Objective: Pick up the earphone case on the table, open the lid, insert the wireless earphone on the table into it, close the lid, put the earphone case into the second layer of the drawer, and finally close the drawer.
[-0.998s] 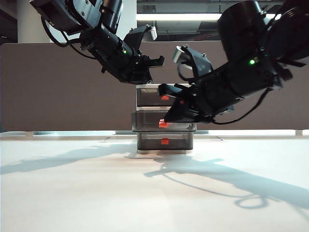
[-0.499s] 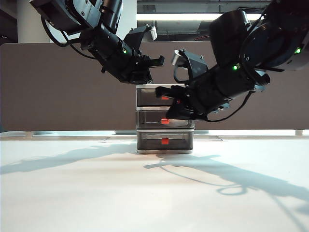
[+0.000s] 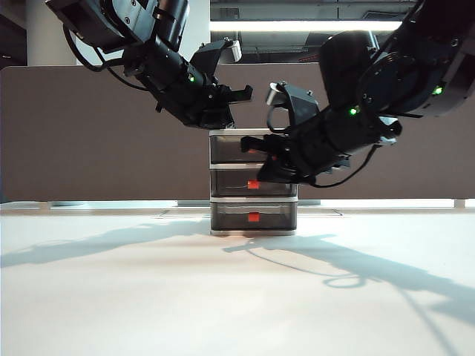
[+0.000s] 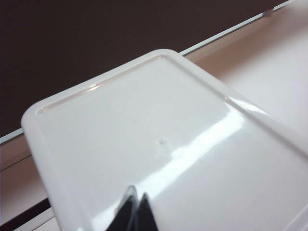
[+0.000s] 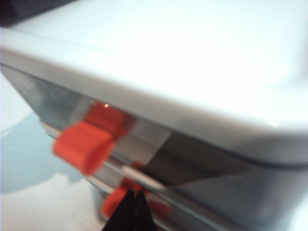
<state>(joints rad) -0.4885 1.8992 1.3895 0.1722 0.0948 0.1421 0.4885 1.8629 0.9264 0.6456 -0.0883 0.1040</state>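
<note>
Pushed flush now, the second layer of the drawer (image 3: 254,182) sits under the right gripper (image 3: 261,176)'s pinched-together jaws, while the left gripper (image 3: 236,95), also pinched together, steadies the drawer (image 3: 253,182) at twelve o'clock.

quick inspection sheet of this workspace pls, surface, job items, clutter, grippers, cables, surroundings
surface: white table, bare, arm shadows only
job's things: drawer upright at the back; second layer of the drawer flush with the frame; earphone case not seen
clutter: nothing seen
grippers: left gripper shut, empty, over the drawer top; right gripper shut, empty, at the drawer fronts
cables: black loops along both arms
surroundings: brown partition behind
</note>
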